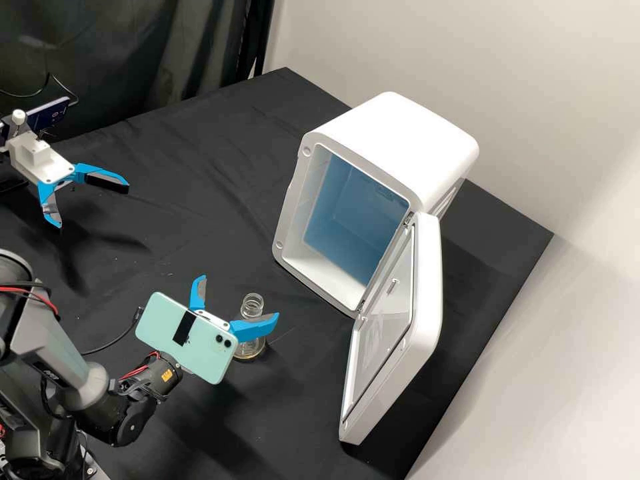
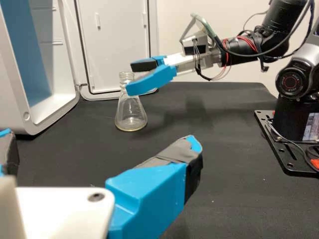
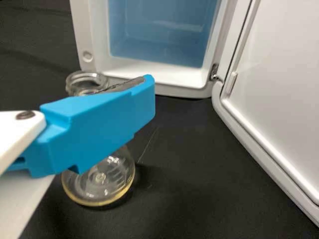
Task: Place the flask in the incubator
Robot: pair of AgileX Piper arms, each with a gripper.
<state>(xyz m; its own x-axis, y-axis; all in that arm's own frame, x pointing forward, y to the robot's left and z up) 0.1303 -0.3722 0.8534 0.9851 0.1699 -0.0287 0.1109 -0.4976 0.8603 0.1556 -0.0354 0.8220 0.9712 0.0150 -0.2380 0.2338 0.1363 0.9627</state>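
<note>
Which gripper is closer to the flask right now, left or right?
Right. The right gripper is open right at the neck of the flask, with one finger crossing in front of it. The left gripper, also open, hangs far from the flask.

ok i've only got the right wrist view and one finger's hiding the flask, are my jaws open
observer: yes, the high view shows the right gripper wide open, with the neck of the flask about between its tips
operator: what height am i at
observer: the left wrist view puts your fingers level with the neck
operator: where's the other arm
observer: the left gripper is open, off at the left side of the bench in the high view, apart from the flask
</note>
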